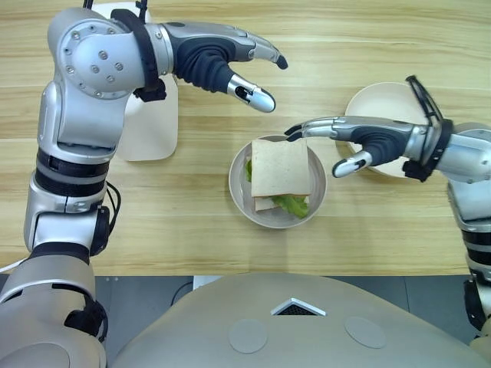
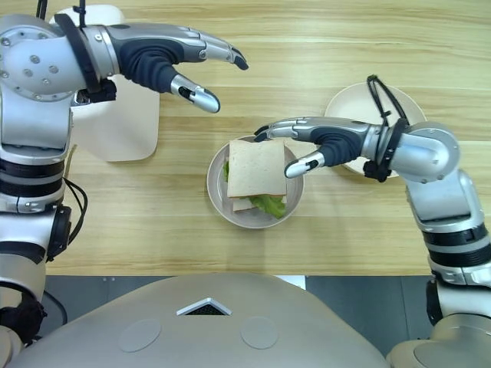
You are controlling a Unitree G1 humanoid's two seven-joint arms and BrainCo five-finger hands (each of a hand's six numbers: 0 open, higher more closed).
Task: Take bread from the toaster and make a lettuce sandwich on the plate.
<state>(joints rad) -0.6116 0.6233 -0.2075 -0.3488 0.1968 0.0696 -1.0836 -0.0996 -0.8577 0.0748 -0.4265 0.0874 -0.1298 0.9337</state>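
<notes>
A sandwich sits on the round beige plate (image 1: pixel 241 201) at the table's middle: a top bread slice (image 1: pixel 280 166) lies over green lettuce (image 1: pixel 292 204) and a lower slice that peeks out at the front. My right hand (image 1: pixel 349 139) hovers open just right of the plate, fingertips over the top slice's far right corner; I cannot tell whether they touch. Farther back, left of the plate, my left hand (image 1: pixel 230 61) is raised and open, holding nothing. The white toaster (image 1: pixel 149 115) stands at the back left, partly behind my left arm.
A second beige bowl (image 1: pixel 380 103) lies at the back right, partly under my right wrist. The wooden table's front edge (image 1: pixel 230 270) runs just below the plate.
</notes>
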